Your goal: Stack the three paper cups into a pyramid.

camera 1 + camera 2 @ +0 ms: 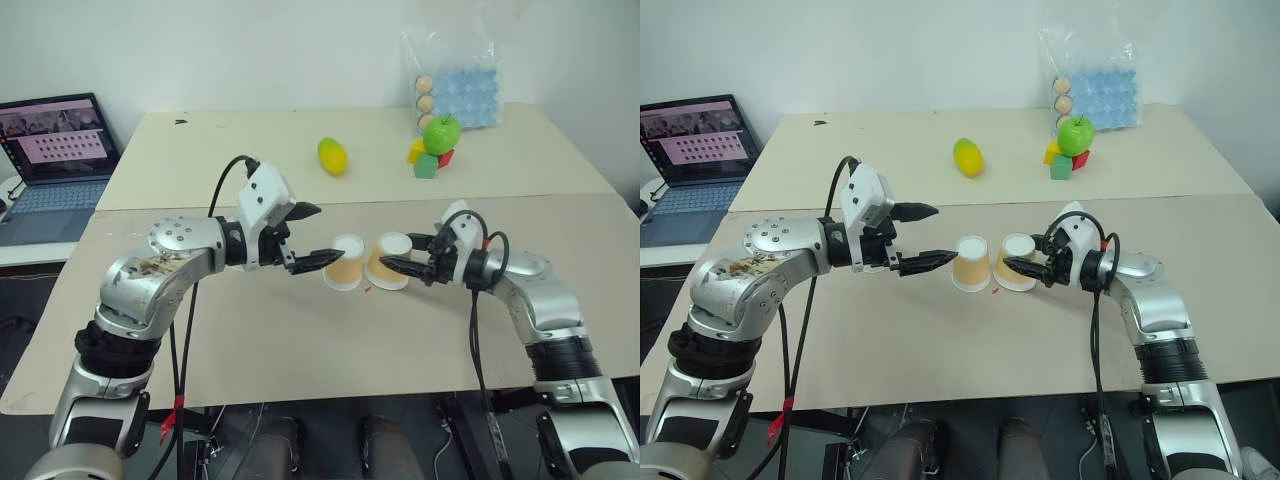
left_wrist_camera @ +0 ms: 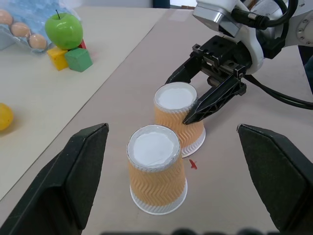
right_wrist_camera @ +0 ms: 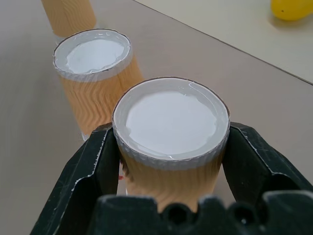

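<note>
Head view: my right gripper point(image 1: 408, 254) is clamped on the right-hand cup point(image 1: 389, 262), which stands upside down on the table point(image 1: 300, 350) just beside the left cup point(image 1: 345, 262). L-wrist view: my left gripper point(image 2: 178, 161) gapes wide, empty, left cup point(image 2: 156, 169) straight ahead between the fingers, axis upright. R-wrist view: a third cup point(image 3: 68, 15) sits past the left cup, so L arm's nearer.

This looks like a robotics lab or test room: two plain beige desks point(image 1: 300, 340) pushed together against a bare white wall point(image 1: 250, 50), an open laptop point(image 1: 55, 160) at ten o'clock, and toy props, coloured blocks point(image 1: 430, 160) and an egg tray point(image 1: 465, 95), at one o'clock.
</note>
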Robot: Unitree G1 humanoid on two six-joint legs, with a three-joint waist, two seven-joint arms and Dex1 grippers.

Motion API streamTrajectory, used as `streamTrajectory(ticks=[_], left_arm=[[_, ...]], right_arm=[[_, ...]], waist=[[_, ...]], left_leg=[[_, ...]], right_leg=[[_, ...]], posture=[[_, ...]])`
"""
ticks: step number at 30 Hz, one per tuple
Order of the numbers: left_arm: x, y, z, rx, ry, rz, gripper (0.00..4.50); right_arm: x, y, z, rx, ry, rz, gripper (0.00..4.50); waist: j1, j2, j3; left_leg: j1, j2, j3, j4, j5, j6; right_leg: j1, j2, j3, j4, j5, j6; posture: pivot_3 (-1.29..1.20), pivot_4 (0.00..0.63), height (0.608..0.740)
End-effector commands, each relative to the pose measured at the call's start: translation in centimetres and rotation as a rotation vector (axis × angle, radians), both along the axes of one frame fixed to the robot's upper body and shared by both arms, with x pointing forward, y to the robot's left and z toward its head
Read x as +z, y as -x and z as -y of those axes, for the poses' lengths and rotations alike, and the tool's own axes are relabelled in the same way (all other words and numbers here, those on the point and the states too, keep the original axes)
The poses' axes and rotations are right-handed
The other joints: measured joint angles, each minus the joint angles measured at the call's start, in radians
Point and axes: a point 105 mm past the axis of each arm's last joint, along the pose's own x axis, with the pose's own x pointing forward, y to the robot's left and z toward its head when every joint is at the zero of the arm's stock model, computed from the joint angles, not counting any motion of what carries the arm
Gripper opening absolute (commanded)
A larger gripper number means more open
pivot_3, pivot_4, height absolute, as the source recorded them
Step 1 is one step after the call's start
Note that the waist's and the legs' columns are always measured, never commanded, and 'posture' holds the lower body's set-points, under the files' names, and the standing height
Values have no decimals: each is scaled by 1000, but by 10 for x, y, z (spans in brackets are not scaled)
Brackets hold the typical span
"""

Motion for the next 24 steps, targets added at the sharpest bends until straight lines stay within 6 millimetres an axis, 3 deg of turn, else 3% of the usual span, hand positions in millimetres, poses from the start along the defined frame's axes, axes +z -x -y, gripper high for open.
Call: streamTrajectory(ticks=[1,2,4,6,14,24], left_arm=[[13,4,-1,4,12,54,4500],[13,3,-2,7,12,54,4500],[14,3,-3,13,13,58,4500],[14,3,-3,17,15,62,4500],[16,-1,-4,22,28,62,4500],[16,-1,-2,21,35,61,4500]], right_arm=[[6,-4,-4,11,10,41,2764],[6,-5,-4,8,13,49,2764],[6,-7,-4,-3,9,58,3779],[5,-8,-4,-11,-3,54,4390],[16,-4,0,2,-39,44,4457],[24,8,74,-137,55,15,4457]], waist=[[-1,0,0],[-1,0,0],[-1,0,0],[0,0,0],[0,0,0],[7,0,0]], left_leg=[[0,0,0,0,0,0],[0,0,0,0,0,0],[1,0,0,0,0,0],[1,0,0,0,0,0],[0,0,0,0,0,-1],[0,0,0,0,0,0]], right_leg=[[0,0,0,0,0,0],[0,0,0,0,0,0],[0,0,0,0,0,0],[0,1,0,0,0,0],[-1,1,0,0,1,-1],[0,0,0,-1,1,-1]], posture=[[0,150,740],[0,150,740],[0,150,740],[0,150,740],[0,150,740],[0,150,740]])
